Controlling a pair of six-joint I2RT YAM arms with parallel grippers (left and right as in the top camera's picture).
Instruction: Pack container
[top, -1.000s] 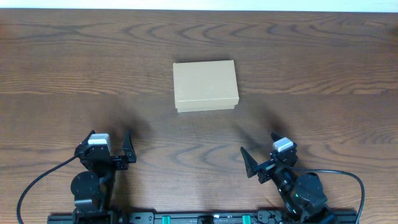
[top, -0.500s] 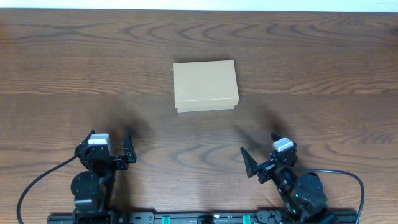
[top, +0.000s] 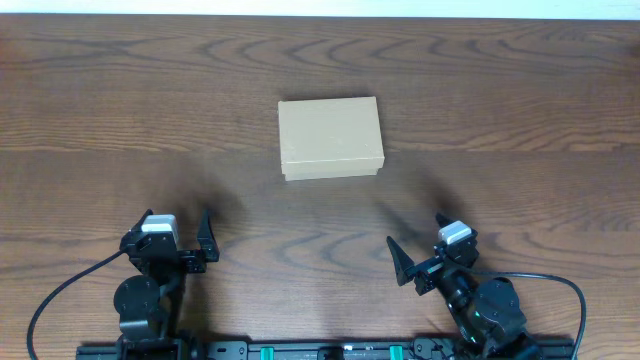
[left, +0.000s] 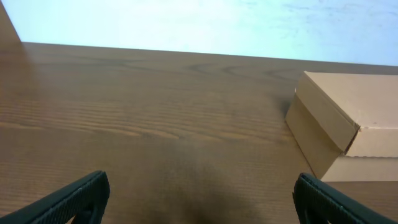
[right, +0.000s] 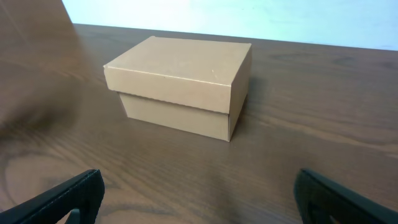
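The container (top: 330, 138) is a plain tan cardboard box with its lid shut, sitting on the wooden table at the middle. It also shows at the right edge of the left wrist view (left: 348, 124) and in the middle of the right wrist view (right: 180, 84). My left gripper (top: 180, 235) is open and empty near the front left, well short of the box; its fingertips frame the bottom of the left wrist view (left: 199, 199). My right gripper (top: 420, 250) is open and empty near the front right, also apart from the box (right: 196, 199). No tape rolls show.
The dark wooden table (top: 520, 110) stretches all round the box. A pale wall edge runs along the far side of the table (top: 320, 8). Black cables loop by both arm bases at the front edge.
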